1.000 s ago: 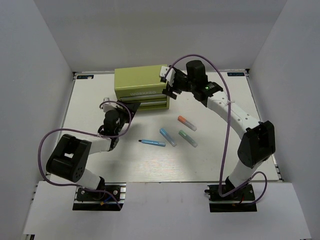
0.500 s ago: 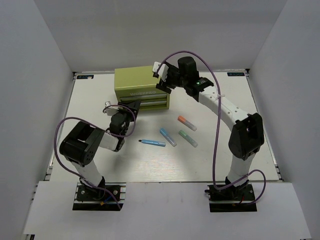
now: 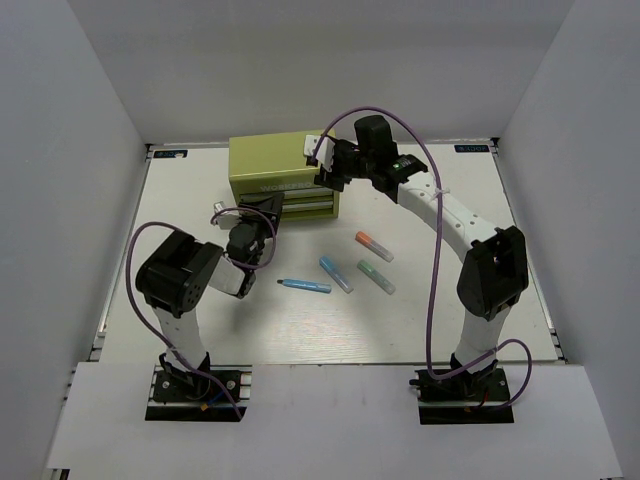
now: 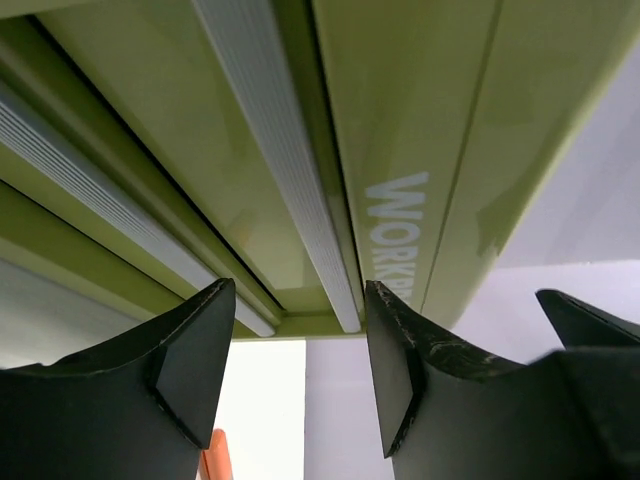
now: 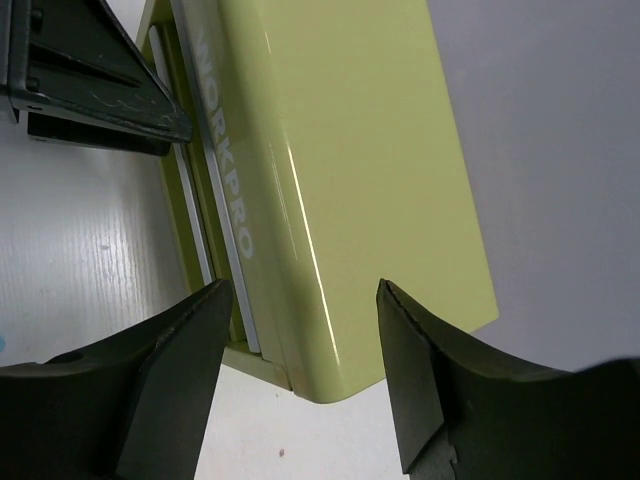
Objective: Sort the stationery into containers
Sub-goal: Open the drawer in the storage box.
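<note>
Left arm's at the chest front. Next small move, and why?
Probably close the left fingers on the silver drawer handle. Its end sits in the gap between them, the drawers look shut, and all four pens lie outside the chest.

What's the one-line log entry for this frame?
left gripper: open at drawer handle | right gripper: open at tool chest corner | pens: all on table
</note>
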Tool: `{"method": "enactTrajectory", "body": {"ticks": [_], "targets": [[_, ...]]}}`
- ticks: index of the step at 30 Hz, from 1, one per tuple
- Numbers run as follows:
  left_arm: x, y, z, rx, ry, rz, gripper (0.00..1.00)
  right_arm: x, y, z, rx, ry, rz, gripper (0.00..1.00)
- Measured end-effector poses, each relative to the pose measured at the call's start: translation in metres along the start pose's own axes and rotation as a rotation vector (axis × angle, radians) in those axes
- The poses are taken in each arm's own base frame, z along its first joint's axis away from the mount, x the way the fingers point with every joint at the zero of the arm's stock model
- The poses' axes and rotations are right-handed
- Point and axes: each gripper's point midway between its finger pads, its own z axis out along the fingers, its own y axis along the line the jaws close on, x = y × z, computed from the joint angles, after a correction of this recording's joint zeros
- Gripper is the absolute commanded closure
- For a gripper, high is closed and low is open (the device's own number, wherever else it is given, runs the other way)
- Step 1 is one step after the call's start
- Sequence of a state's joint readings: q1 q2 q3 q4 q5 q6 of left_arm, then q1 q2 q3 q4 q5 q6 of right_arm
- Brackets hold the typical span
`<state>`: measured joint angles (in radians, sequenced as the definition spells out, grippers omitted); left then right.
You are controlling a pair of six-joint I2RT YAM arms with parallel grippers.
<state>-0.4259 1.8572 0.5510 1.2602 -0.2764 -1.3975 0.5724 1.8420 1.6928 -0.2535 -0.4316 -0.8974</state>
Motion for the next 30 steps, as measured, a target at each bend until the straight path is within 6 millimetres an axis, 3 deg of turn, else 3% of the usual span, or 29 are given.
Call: {"method": "enactTrajectory", "body": {"ticks": [11, 30], "targets": [[-0.002, 0.014, 0.011, -0.008, -0.039, -0.021, 0.40, -0.003, -0.005, 0.002, 0.002, -0.003, -0.004, 0.42], [0.004, 0.026, 0.011, -0.021, -0.027, -0.022, 0.42, 0.004, 0.000, 0.005, -0.017, 0.014, 0.012, 0.43]]}}
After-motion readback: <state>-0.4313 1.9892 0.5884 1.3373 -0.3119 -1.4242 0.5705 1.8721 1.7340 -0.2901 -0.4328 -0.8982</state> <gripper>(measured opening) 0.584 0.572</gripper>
